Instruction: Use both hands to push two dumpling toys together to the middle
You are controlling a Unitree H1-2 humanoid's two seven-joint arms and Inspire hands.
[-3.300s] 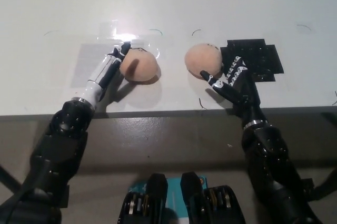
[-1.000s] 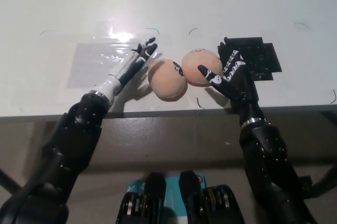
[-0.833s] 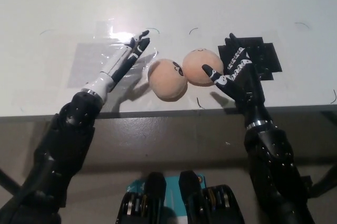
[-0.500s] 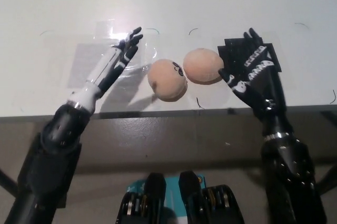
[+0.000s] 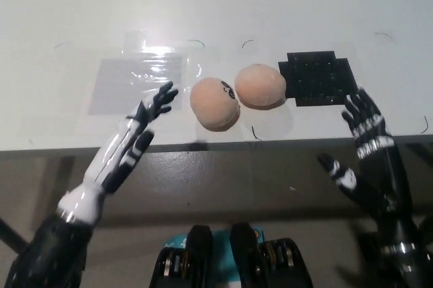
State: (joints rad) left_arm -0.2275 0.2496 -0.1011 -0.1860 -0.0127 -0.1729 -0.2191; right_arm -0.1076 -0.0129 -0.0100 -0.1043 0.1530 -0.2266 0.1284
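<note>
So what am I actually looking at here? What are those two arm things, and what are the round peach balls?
You are looking steeply down through a camera on a humanoid robot's head, so the view is the robot's own. The white robot hand at the lower left is its left; the black robot hand at the lower right is its right. Both are open, with fingers apart, and hold nothing.

On the white table lie two soft peach dumpling toys. The left dumpling shows a small dark face mark; the right dumpling sits against it near the middle. Neither hand touches them.

Beside the right toy lies a flat black mat, and to the left a clear shiny patch, possibly tape or film.
</note>
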